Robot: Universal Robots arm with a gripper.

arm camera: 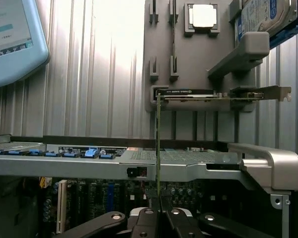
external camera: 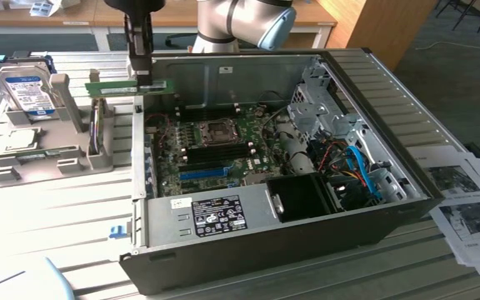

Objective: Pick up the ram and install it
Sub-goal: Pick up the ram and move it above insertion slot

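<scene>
One green ram stick (external camera: 115, 89) is held level in the air, clamped between the closed fingers of the pincer (external camera: 145, 81), just above the rim of the open computer case (external camera: 265, 250) on the exterior view's left. Below and beyond that rim lies the motherboard (external camera: 215, 147), with the power supply (external camera: 215, 212) nearer the front. Beside the case on the slatted tabletop (external camera: 57, 212), a grey holder (external camera: 48, 165) carries a hard drive (external camera: 25, 90), and papers (external camera: 465, 200) lie on the other side.
</scene>
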